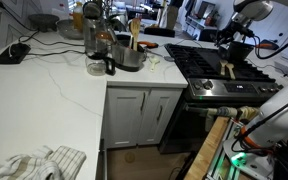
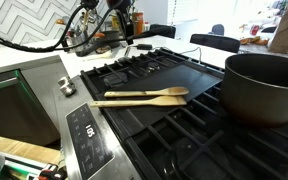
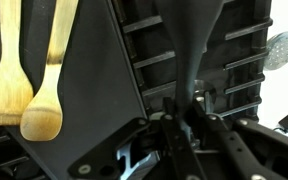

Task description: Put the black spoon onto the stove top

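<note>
The stove top (image 1: 198,62) is a black gas cooktop with dark grates, seen in both exterior views (image 2: 180,70) and filling the wrist view (image 3: 84,110). In the wrist view my gripper (image 3: 187,118) is shut on the black spoon (image 3: 197,40), whose dark head runs up from the jaws over the grates. In an exterior view the gripper (image 1: 234,47) hangs low over the far part of the cooktop. In an exterior view it shows small at the back (image 2: 120,22), and the spoon is too small to make out there.
Two wooden spoons (image 2: 139,96) lie on the flat black centre plate, also in the wrist view (image 3: 29,70). A large dark pot (image 2: 264,85) stands on a grate. The white marble counter (image 1: 44,90) holds a steel pot with utensils (image 1: 130,52) and jars.
</note>
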`<control>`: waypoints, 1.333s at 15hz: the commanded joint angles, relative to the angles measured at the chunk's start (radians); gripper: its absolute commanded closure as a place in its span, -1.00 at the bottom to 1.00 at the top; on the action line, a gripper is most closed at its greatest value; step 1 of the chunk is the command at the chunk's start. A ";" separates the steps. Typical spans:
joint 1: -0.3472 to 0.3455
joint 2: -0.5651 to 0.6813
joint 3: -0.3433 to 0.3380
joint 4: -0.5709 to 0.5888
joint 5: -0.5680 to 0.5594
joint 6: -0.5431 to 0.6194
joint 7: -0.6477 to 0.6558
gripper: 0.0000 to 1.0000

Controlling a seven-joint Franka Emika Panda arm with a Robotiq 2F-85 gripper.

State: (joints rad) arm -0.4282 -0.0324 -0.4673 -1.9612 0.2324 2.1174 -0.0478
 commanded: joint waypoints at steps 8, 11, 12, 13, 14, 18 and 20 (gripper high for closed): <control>-0.057 0.157 -0.029 0.113 0.058 -0.024 -0.032 0.91; -0.093 0.229 -0.023 0.162 0.078 -0.034 -0.050 0.91; -0.104 0.253 -0.018 0.178 0.081 -0.039 -0.055 0.91; -0.116 0.278 -0.013 0.194 0.085 -0.042 -0.062 0.91; -0.125 0.297 -0.010 0.208 0.083 -0.044 -0.062 0.91; -0.162 0.380 0.014 0.263 0.078 -0.037 -0.068 0.91; -0.180 0.415 0.029 0.290 0.074 -0.034 -0.058 0.91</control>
State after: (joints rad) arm -0.5601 0.3115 -0.4680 -1.7473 0.2870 2.1118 -0.0878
